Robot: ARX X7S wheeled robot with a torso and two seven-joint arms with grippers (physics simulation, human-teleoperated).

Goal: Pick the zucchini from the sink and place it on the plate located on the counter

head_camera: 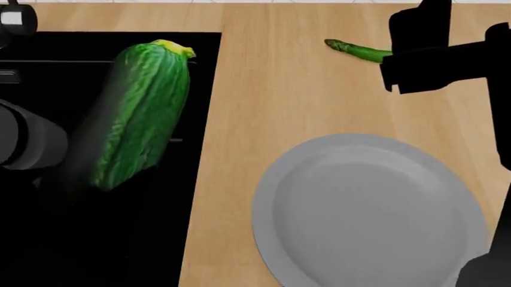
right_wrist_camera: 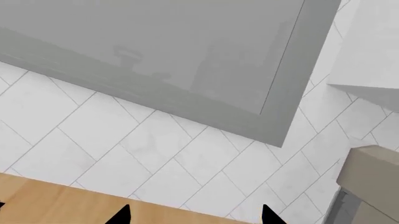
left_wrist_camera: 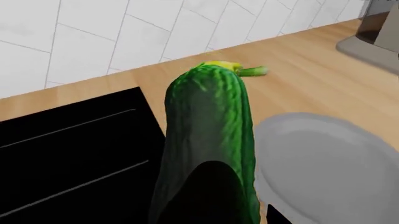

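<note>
The zucchini (head_camera: 143, 113), thick and dark green with a yellow tip, is held in the air over the right part of the black sink (head_camera: 48, 251). It stands in the middle of the left wrist view (left_wrist_camera: 209, 126). My left gripper (left_wrist_camera: 215, 205) is shut on its near end, with a dark finger across it. The grey plate (head_camera: 367, 209) lies on the wooden counter (head_camera: 264, 89), right of the sink and apart from the zucchini; it also shows in the left wrist view (left_wrist_camera: 324, 168). My right gripper (right_wrist_camera: 194, 217) is open and empty, raised and facing the tiled wall.
A thin asparagus stalk (head_camera: 359, 51) lies on the counter beyond the plate, under my black right arm (head_camera: 439, 54). Rack wires (left_wrist_camera: 74, 126) cross the sink. A grey appliance (left_wrist_camera: 374, 37) stands at the counter's far right. A grey cabinet (right_wrist_camera: 156, 56) hangs on the wall.
</note>
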